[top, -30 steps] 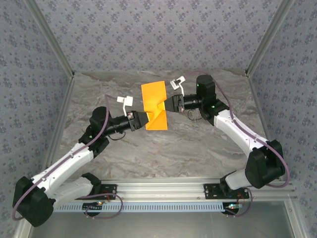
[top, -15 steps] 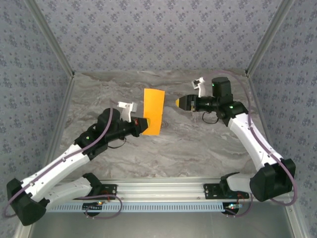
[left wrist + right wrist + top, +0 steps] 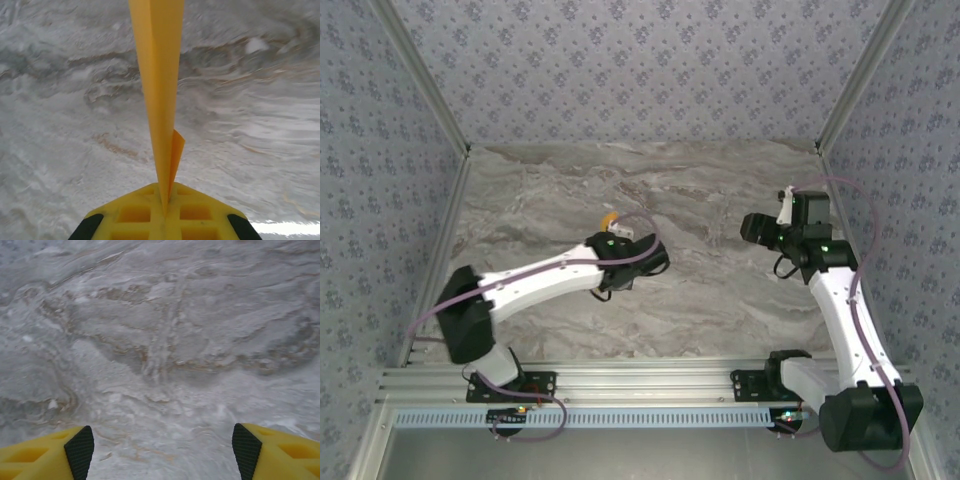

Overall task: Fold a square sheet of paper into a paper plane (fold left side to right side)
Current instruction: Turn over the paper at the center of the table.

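Two arms over the table. Folded square sheet of paper stands edge-on above mid-table, its near edge pinched by the left gripper. The right gripper is spread, empty. Paper is likely light, floppy, crease-prone; hold near the fold.

Left arm: I note it stretched low from its base toward the centre, forearm near level. Left gripper: yellow fingers pressed together, pinching the square sheet of paper edge-on. Right arm: upright on its own side, elbow bent. Right gripper: I see it angled downward, fingers spread wide apart.
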